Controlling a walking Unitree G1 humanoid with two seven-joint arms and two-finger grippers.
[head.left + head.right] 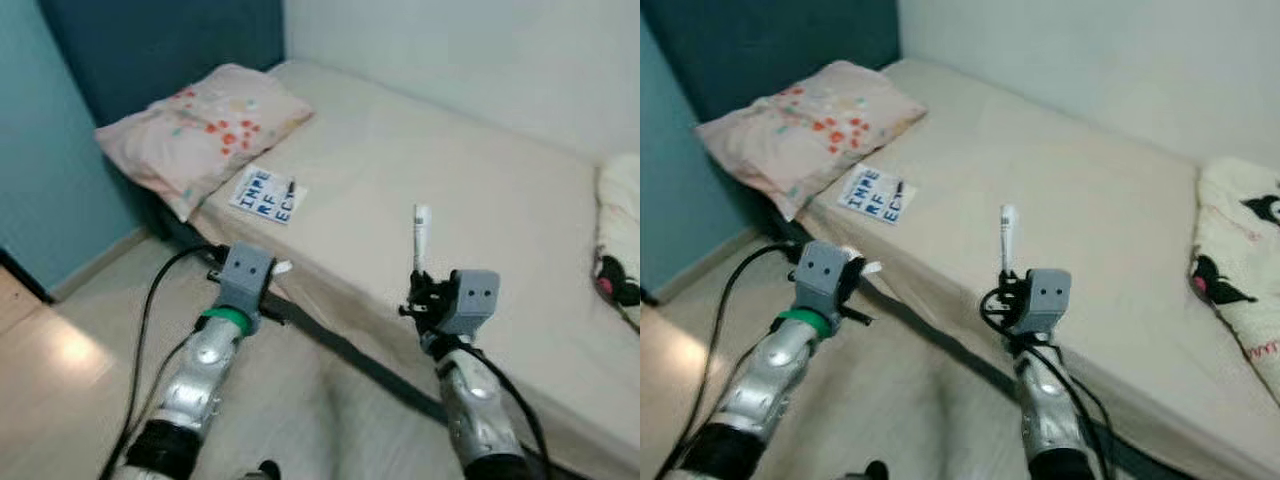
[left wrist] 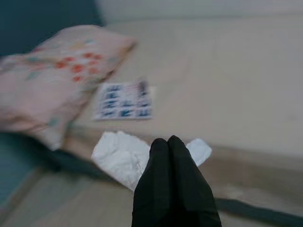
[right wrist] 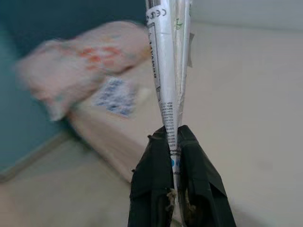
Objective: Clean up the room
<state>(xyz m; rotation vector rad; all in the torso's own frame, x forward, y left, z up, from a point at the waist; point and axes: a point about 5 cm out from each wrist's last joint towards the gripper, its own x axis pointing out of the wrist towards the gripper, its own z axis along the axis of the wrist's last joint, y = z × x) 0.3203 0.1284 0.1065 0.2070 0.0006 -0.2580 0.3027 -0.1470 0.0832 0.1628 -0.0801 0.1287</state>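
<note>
Standing beside bed [image 1: 480, 180]: right gripper [image 3: 175, 142] clamped on squeezed white tube [image 3: 168, 71] pointing 12 o'clock; left gripper [image 2: 171, 144] pinched on crumpled tissue [image 2: 120, 158]; printed card [image 1: 264, 195] at pillow's [image 1: 200, 130] 5 o'clock

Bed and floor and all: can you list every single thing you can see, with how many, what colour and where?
bed: one, beige sheet, along the white wall.
pillow: one, pink with red and teal flowers, at the head of the bed by the dark blue wall.
printed card: one, white with blue letters, flat on the bed next to the pillow.
plush blanket: one, cream with black and pink figures, at the bed's far right edge.
floor: light wood, beside the bed.
crumpled tissue: one, white, pinched in the left gripper.
flattened tube: one, silver-white with small print, upright in the right gripper.
left gripper: jaws closed on the tissue, over the bed's edge.
right gripper: jaws closed on the tube, above the bed.
</note>
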